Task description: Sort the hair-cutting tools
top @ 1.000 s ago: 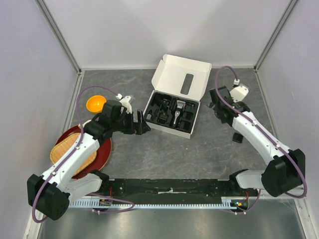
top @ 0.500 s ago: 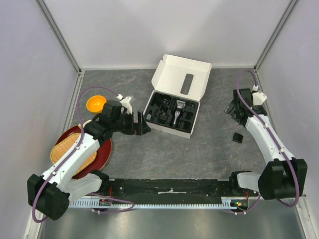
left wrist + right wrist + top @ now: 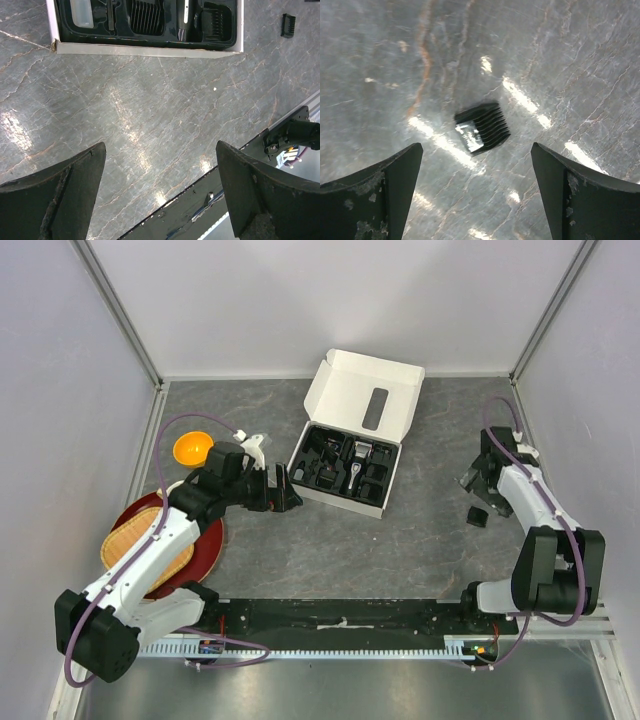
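The white box (image 3: 392,478) lies open mid-table, and its black tray holds the black-and-silver hair clipper (image 3: 358,462) and several black guard combs. The left wrist view shows the box wall (image 3: 150,48), the clipper (image 3: 185,15) and two ribbed combs (image 3: 145,15) in the tray. One guard comb (image 3: 478,516) lies loose on the table at the right, seen as (image 3: 482,128) in the right wrist view. My right gripper (image 3: 483,490) hovers open just above it (image 3: 476,145), not touching. My left gripper (image 3: 285,490) is open and empty left of the box (image 3: 160,144).
An orange bowl (image 3: 193,448) sits at the far left. A red plate (image 3: 212,540) with a woven basket (image 3: 145,545) lies under my left arm. A black rail (image 3: 340,615) runs along the near edge. Grey walls close in both sides.
My right arm has swung from beside the box out to the right and down over the loose guard comb. The left arm has not moved.
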